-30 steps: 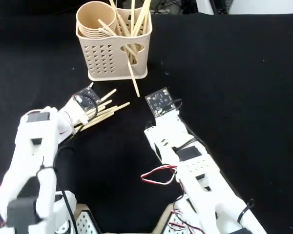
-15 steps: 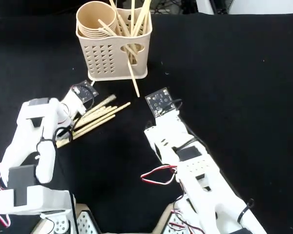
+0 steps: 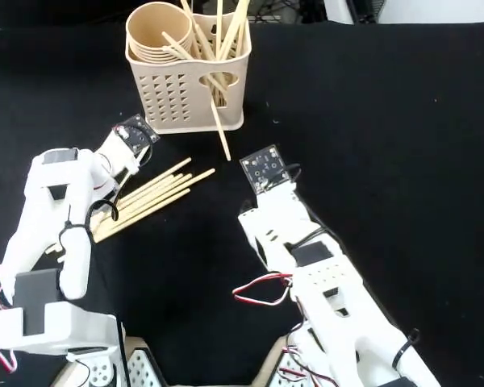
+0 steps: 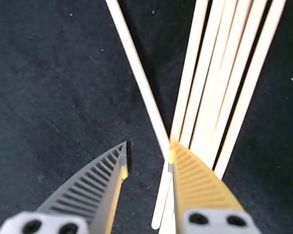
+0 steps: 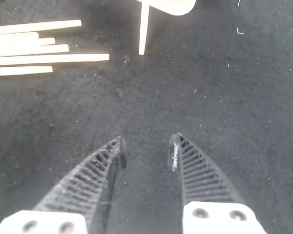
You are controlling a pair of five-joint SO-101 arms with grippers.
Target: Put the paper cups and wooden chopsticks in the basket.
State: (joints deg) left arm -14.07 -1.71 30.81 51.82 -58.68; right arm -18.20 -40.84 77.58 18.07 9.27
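Note:
The beige basket (image 3: 185, 97) stands at the table's far side, with stacked paper cups (image 3: 157, 32) in one half and several wooden chopsticks (image 3: 222, 28) in the other. One chopstick (image 3: 220, 133) leans out of it onto the table. A loose pile of chopsticks (image 3: 149, 196) lies in front, also seen in the left wrist view as chopsticks (image 4: 224, 73). My left gripper (image 4: 147, 156) is open low over the pile, its yellow finger over their ends, gripping nothing. My right gripper (image 5: 147, 146) is open above bare black cloth, to the right of the pile.
The table is covered in black cloth (image 3: 387, 121). The left arm (image 3: 64, 201) stands beside the pile and the right arm (image 3: 306, 258) stretches in from the near edge. The basket's base (image 5: 171, 5) and the leaning chopstick (image 5: 144, 29) lie just ahead of the right gripper.
The left arm's wrist has moved away from the near edge toward the basket, uncovering more of the chopstick pile. The right arm has stayed still.

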